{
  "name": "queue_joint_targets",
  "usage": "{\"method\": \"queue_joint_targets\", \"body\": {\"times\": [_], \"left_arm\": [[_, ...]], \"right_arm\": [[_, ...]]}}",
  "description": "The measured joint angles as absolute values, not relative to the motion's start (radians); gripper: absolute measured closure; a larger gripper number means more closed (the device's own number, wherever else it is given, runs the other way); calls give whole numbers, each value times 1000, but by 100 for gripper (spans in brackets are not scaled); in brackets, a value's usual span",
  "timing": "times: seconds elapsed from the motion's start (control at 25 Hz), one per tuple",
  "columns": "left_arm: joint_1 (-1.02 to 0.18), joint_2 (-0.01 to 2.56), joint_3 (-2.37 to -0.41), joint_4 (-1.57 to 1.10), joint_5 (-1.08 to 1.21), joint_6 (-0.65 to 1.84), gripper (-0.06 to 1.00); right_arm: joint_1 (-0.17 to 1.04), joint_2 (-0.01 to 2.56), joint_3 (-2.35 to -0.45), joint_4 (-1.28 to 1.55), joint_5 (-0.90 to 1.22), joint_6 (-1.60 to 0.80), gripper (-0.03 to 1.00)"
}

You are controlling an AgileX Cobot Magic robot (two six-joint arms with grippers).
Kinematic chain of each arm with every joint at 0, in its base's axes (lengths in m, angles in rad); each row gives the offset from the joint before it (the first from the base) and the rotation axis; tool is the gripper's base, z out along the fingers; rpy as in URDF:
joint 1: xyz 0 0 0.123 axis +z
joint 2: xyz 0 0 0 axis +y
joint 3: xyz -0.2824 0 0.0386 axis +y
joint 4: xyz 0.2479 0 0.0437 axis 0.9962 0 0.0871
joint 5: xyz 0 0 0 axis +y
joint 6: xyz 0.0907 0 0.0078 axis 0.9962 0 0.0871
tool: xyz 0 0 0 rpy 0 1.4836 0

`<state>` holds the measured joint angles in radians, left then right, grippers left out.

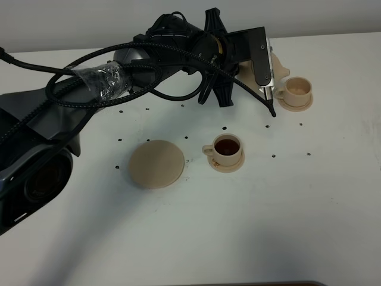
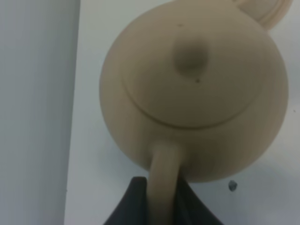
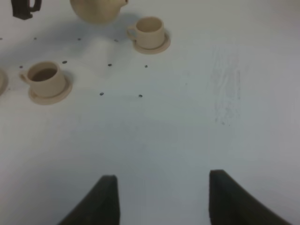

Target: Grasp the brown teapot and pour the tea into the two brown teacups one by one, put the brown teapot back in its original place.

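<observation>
Lying centre-left, the wide flat round tan ceramic saucer [image 1: 156, 164] has bare white tabletop [image 1: 238, 238] around it; rightward, a small tan teacup [image 1: 227, 149] holds dark tea. Further right, the left gripper [image 2: 161, 201] clamps the handle of the squat tan teapot [image 2: 192, 108], seemingly raised, beside the empty matching teacup [image 1: 297, 88]. The right gripper [image 3: 161, 197] gapes over open tabletop.

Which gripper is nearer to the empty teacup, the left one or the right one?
Left. The left gripper holds the brown teapot by its handle, right beside the empty teacup. The right gripper is open and far from that cup, across the table.
</observation>
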<state>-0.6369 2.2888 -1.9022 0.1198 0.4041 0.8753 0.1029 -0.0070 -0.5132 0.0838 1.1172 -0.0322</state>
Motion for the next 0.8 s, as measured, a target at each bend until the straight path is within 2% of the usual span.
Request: {"method": "queue_joint_targets", "body": {"times": [0.32, 0.8], "left_arm": [[-661, 2359, -2032, 119, 448, 845, 82], [-662, 2367, -2040, 184, 475, 846, 82]], "right_arm": [[103, -7, -513, 84, 1117, -32, 55], [103, -7, -513, 84, 1117, -32, 55]]}}
